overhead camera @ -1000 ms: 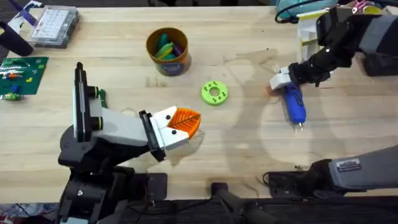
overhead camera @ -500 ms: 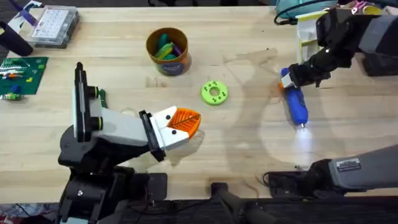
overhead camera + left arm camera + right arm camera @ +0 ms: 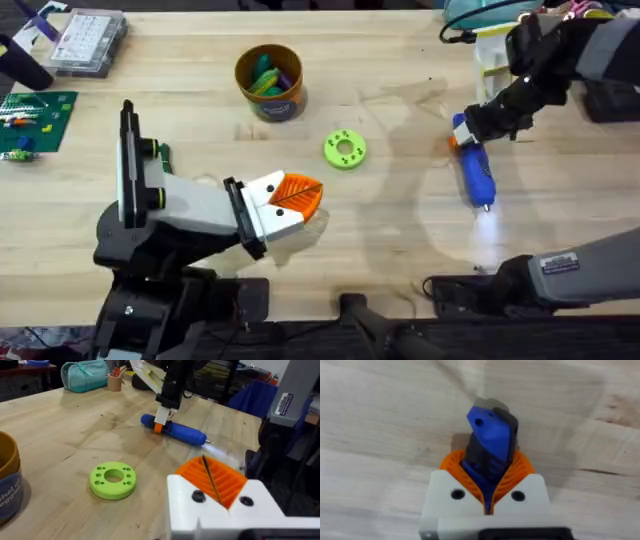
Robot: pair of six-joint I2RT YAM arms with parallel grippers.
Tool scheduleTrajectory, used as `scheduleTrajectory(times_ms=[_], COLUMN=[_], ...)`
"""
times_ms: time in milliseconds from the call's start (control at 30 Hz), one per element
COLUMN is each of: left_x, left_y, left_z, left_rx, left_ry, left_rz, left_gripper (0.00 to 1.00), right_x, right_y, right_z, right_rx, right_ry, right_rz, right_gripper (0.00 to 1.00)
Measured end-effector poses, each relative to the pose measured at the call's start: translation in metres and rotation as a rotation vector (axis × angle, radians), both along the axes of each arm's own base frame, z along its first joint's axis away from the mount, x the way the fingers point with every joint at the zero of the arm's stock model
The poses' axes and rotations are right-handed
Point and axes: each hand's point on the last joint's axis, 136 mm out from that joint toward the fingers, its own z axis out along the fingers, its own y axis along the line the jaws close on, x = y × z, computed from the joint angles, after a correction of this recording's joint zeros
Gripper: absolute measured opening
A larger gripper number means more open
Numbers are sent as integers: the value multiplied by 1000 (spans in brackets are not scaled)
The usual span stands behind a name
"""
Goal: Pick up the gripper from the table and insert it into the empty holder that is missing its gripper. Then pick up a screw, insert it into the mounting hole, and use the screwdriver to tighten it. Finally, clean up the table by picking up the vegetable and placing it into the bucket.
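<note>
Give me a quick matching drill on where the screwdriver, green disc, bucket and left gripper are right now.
Things:
1. screwdriver
2. green disc
3. bucket
4. left gripper

States:
A. shut, holding nothing
B. lying flat mid-table
C. clamped at one end by the right gripper
D. upright, toy pieces inside

Pairs: 1-C, 2-B, 3-D, 4-A

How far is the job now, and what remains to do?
In hand: the right gripper is shut on the screwdriver, which lies on the table with light at its bit end. Green pieces lie in the bucket, but I cannot tell if the vegetable is among them. The left gripper is shut and holds nothing. I cannot see a holder or screw, so those steps cannot be judged.
</note>
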Motion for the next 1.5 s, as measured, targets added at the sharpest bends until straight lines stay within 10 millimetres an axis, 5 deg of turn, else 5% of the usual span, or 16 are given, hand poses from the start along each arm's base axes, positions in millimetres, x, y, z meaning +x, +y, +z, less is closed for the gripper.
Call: scheduleTrajectory(times_ms=[200,367,967,1500], left_x=[0,0,0,0], left_y=[0,0,0,0], left_z=[0,0,0,0], left_rx=[0,0,0,0], left_ry=[0,0,0,0], left_rz=[0,0,0,0], left_gripper=[6,6,6,6], right_x=[-10,11,62,39], right_y=[2,0,-5,47], right_z=[6,31,212,343], right_rx=[11,8,-15,135], right_ry=[70,6,-416,-814], right_rz=[0,0,0,139], right_gripper=[27,27,27,27])
